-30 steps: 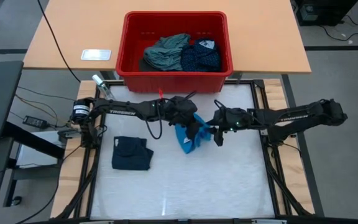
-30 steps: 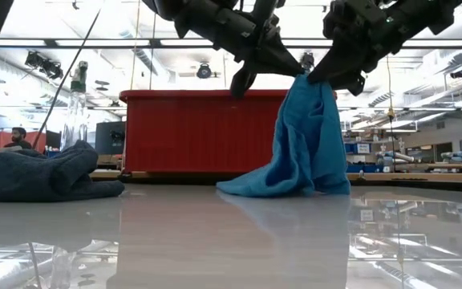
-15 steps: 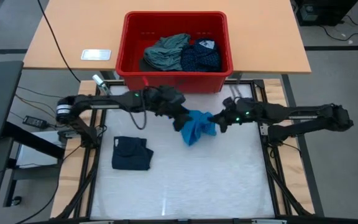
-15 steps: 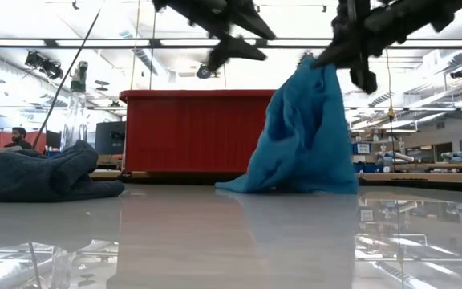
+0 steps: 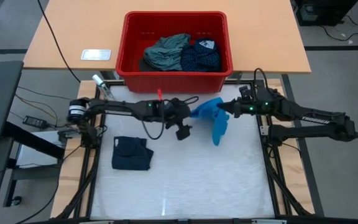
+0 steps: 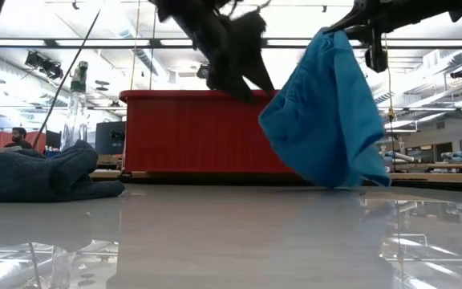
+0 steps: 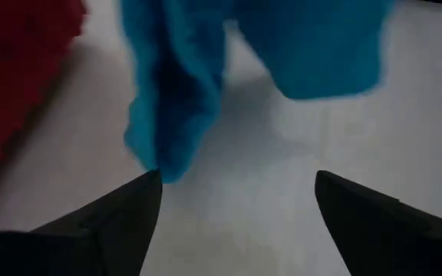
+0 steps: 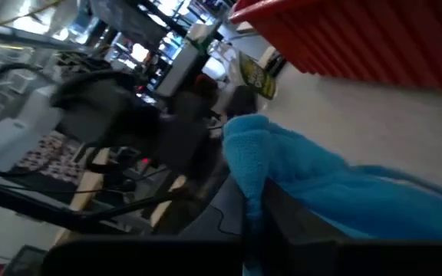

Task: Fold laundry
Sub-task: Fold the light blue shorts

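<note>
Laundry is mostly unfolded: one dark navy piece (image 5: 132, 154) lies folded on the desk (image 5: 185, 186), while the grey-green shirt (image 5: 166, 51) and navy dotted piece (image 5: 200, 56) wait in the red bin (image 5: 174, 71). The right hand (image 5: 229, 111) pinches the bright blue garment (image 5: 215, 118), hanging above the desk; the left hand (image 5: 180, 127) is spread, empty.

small garment (image 5: 215, 118) hangs mid-table | folded piece (image 5: 132, 153) front-left | bin (image 5: 174, 70) behind, holding clothes (image 5: 182, 53)
</note>
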Robot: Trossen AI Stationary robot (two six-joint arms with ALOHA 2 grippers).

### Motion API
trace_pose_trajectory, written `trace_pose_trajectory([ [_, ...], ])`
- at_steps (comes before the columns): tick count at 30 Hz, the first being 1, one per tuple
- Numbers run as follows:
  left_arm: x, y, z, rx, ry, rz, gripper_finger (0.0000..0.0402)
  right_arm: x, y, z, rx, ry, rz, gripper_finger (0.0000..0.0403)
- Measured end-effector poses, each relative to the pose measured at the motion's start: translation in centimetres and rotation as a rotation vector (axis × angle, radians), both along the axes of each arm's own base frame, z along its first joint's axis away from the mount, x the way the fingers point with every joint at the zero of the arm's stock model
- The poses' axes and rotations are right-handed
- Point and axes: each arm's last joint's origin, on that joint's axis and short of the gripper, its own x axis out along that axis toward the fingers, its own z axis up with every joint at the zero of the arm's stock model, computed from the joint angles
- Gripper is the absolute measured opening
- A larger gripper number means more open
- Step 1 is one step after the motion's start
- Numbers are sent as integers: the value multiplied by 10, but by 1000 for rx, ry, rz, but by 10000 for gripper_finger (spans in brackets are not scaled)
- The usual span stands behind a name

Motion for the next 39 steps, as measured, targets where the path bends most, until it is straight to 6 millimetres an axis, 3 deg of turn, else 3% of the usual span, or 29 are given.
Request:
trace_pose_trajectory([
  [4, 6, 15, -7, 29, -15, 43, 351, 0, 1, 4, -2, -42, 17, 17],
  [9, 16, 32, -32, 66, 36, 17, 351, -1, 0, 6, -6, -60, 20, 17],
  [15, 25, 24, -27, 95, -64, -116, 328, -4, -1, 8, -6, -72, 29, 17],
  [19, 21, 14, -5, 140, -125, -151, 255, -8, -3, 8, -8, -66, 12, 17],
  [25, 0, 22, 5, 88, -28, -109, 54, -14, -7, 6, 0, -35, -23, 17],
  [27, -7, 30, 5, 35, 8, -75, 16, -16, -9, 7, -6, -39, -36, 17],
  [33, -23, 44, 23, -108, -37, -35, 4, -18, -15, 8, -20, -52, -70, 17],
  [36, -31, 45, 33, -78, -41, -47, 8, -18, -17, 10, -25, -72, -65, 17],
  [39, -37, 46, 43, -21, -58, -77, 38, -18, -17, 15, -34, -117, -65, 17],
])
